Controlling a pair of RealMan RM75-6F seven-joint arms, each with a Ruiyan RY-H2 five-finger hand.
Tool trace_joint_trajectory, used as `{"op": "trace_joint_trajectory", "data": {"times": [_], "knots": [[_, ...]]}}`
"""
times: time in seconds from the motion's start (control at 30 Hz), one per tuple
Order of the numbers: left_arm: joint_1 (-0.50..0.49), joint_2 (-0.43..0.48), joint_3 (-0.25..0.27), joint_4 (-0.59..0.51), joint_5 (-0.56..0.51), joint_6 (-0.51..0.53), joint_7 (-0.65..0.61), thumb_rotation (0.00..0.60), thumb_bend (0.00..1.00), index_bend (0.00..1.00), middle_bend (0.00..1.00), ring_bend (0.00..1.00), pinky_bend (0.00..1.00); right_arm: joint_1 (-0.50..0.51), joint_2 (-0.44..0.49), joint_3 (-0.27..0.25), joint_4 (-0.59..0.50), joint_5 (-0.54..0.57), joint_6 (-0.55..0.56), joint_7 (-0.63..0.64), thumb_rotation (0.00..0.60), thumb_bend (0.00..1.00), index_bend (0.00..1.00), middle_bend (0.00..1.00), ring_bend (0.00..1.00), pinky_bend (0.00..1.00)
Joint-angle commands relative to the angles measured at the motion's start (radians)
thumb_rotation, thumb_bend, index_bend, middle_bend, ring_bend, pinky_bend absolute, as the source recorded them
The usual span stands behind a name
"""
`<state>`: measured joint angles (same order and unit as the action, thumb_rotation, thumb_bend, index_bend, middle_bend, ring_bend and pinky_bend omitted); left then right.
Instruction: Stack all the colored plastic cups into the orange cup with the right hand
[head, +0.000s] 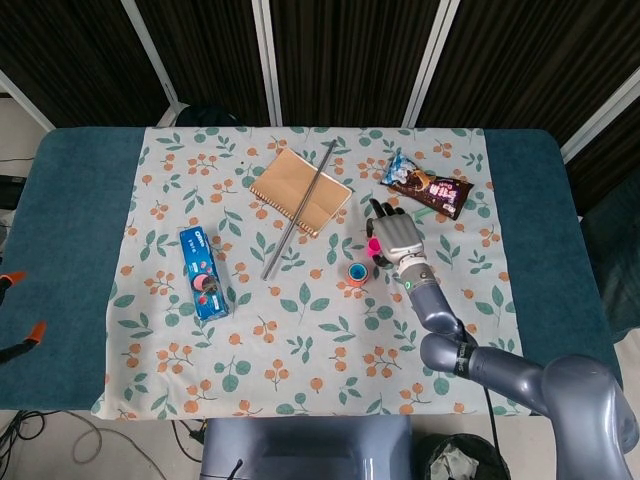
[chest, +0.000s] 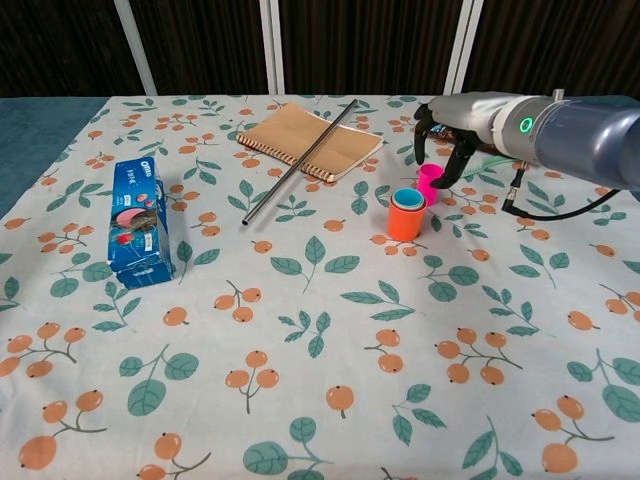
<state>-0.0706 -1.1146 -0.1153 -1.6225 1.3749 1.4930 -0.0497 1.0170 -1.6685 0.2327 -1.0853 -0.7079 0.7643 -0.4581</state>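
Observation:
The orange cup (chest: 405, 221) stands on the floral cloth with a blue cup (chest: 407, 198) nested inside it; from the head view this stack (head: 356, 274) lies just left of my right forearm. Right behind the stack stands a pink cup (chest: 430, 184), upright on the cloth (head: 373, 246). My right hand (chest: 455, 115) hovers over the pink cup, its fingers (chest: 421, 138) reaching down on both sides of the rim. The fingers are apart, and contact with the cup is not clear. In the head view the right hand (head: 397, 236) covers part of the pink cup. My left hand is out of the chest view but shows at the far left edge of the head view.
A brown notebook (chest: 310, 140) with a metal rod (chest: 297, 165) across it lies to the left of the cups. A blue Oreo box (chest: 137, 222) sits at the far left. A dark snack packet (head: 425, 186) lies just beyond my right hand.

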Motion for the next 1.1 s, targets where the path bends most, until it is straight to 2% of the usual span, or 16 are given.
{"op": "trace_joint_trajectory", "data": {"times": [0.03,1.1], "knots": [[0.0,0.001,-0.001,0.0,-0.002,-0.001,-0.001,0.6,0.24,0.22,0.01,0.0,0.0,0.001,-0.004,0.002,0.009,-0.002,-0.004,0.002,0.6,0.35,0.44,0.0,0.11,0.2],[-0.002,0.003,-0.001,-0.002,-0.004,-0.007,-0.002,0.6,0.24,0.22,0.01,0.0,0.0,0.009,-0.033,0.018,0.06,0.004,-0.031,-0.003,0.6,0.38,0.48,0.0,0.12,0.21]]}}
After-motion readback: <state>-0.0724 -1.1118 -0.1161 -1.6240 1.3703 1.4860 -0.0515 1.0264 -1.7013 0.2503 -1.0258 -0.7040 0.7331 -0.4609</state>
